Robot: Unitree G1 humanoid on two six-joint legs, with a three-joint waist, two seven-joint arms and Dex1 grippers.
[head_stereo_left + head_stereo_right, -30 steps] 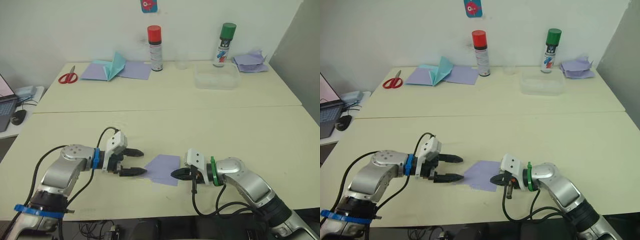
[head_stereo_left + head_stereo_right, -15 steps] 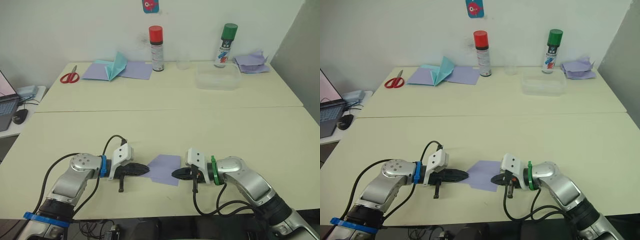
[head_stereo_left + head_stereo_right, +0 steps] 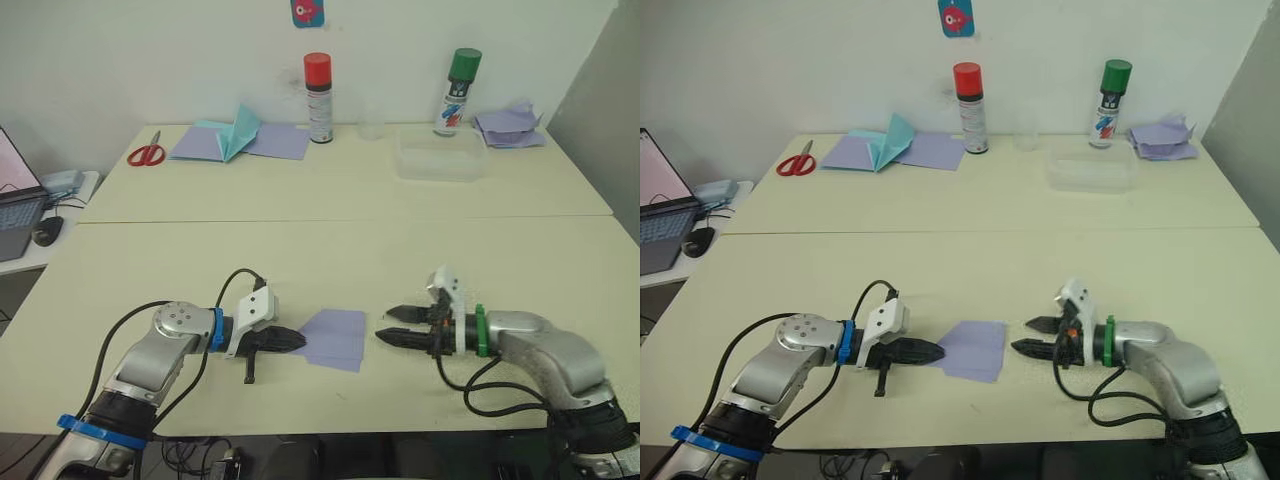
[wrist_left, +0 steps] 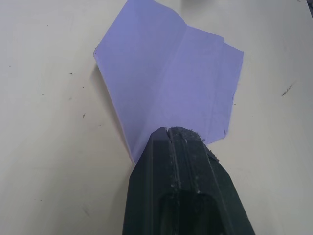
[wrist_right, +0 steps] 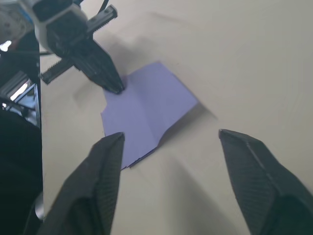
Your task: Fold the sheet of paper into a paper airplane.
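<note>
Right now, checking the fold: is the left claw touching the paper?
Touching: in the left wrist view the shut left claw presses on the paper's edge.

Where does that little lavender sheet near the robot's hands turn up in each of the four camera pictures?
Left eye view: the sheet of paper lies on the near table, between the two end effectors.
Right eye view: same spot, low centre.
Left wrist view: it spreads beyond the shut black fingertips.
Right wrist view: it lies past the open fingers.
Shared landmark: the left end effector, its tip at the sheet's edge.
</note>
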